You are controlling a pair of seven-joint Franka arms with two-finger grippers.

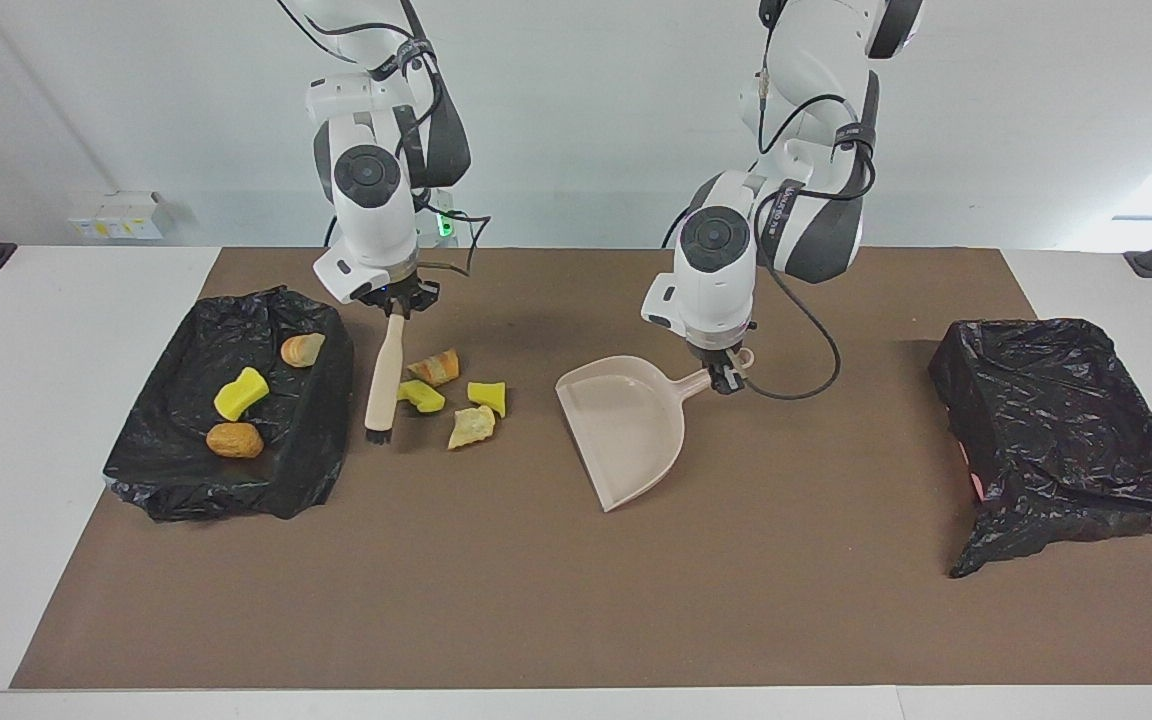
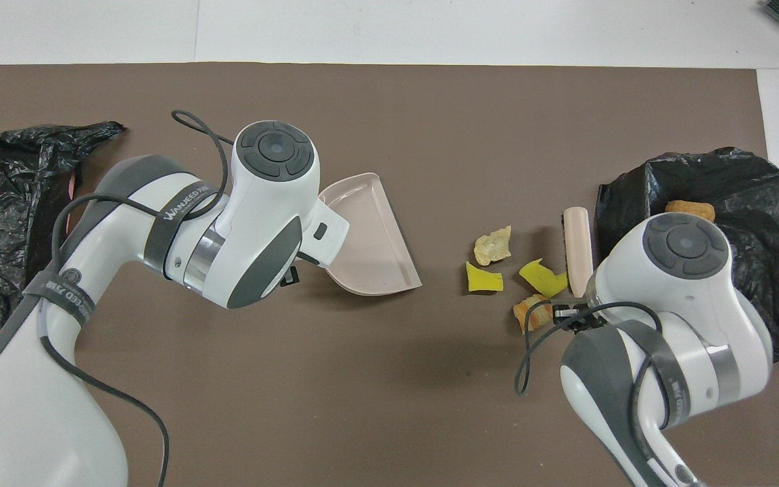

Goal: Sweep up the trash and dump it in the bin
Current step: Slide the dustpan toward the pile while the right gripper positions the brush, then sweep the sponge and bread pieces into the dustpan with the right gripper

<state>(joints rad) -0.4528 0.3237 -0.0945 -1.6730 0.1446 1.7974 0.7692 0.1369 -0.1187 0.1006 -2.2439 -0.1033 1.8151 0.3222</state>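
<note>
Right hand (image 1: 395, 305) pinches the brush (image 1: 382, 375) beside the trash (image 1: 453, 397); left hand (image 1: 726, 372) pinches the dustpan (image 1: 624, 425), open mat between trash and dustpan.

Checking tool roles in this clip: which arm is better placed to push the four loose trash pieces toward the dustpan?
Probably the right: the right gripper holds the brush right beside the pieces. The left gripper holds the dustpan.

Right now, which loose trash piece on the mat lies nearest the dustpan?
The small yellow sponge, the loose piece closest to the dustpan; the other three sit nearer the brush.
</note>
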